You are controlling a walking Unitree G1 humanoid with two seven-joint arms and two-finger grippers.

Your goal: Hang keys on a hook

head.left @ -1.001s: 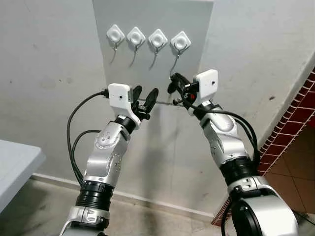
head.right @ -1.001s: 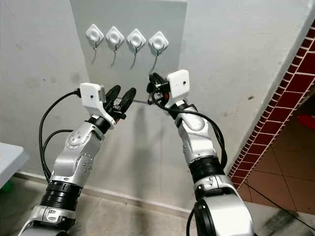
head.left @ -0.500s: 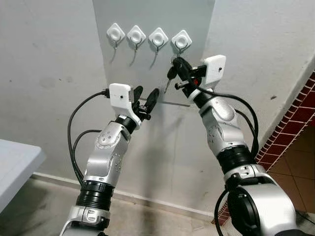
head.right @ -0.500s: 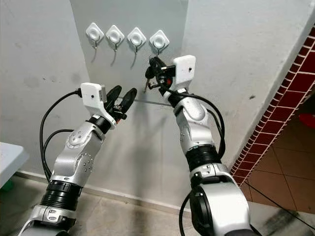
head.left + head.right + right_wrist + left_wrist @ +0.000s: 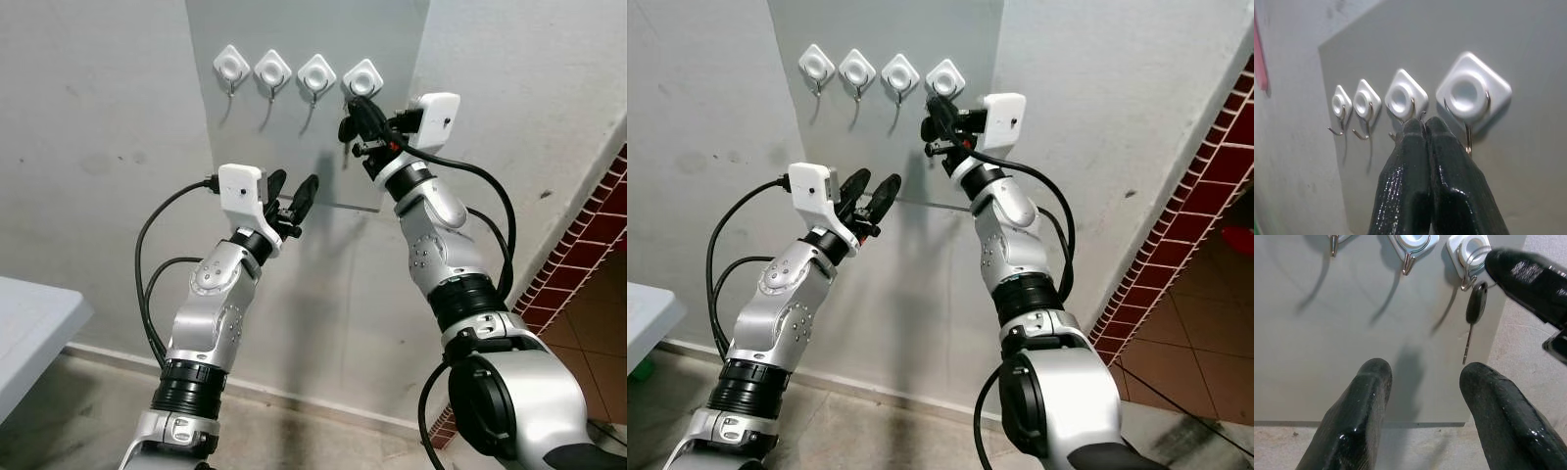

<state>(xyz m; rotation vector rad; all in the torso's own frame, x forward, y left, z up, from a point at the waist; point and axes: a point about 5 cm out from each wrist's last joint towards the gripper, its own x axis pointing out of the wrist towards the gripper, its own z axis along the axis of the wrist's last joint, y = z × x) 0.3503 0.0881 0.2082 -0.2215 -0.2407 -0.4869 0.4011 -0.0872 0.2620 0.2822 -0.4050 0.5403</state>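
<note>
Reaching up to the far-right hook, the right hand has climbed since a second ago, when it sat lower and nearer the left hand with the key held out sideways. Half a second back it was just under the hook; now its black fingers are pressed together right at the hook's base, pinching the key ring. In the left wrist view the key hangs straight down, black head up, thin blade pointing to the floor, its ring looped at the rightmost hook beside the right fingertip. Whether the ring sits fully on the wire I cannot tell.

The left hand has not budged across the three moments: raised in front of the grey panel, below the hooks, its two fingers apart and empty.

Count them: four white diamond-shaped hooks in a row on the panel, each with a small metal wire below. One key in play. Two silver arms. The other three hooks are bare. A red brick-tiled wall edge runs down at the right, and a pale bench corner pokes in low left.
</note>
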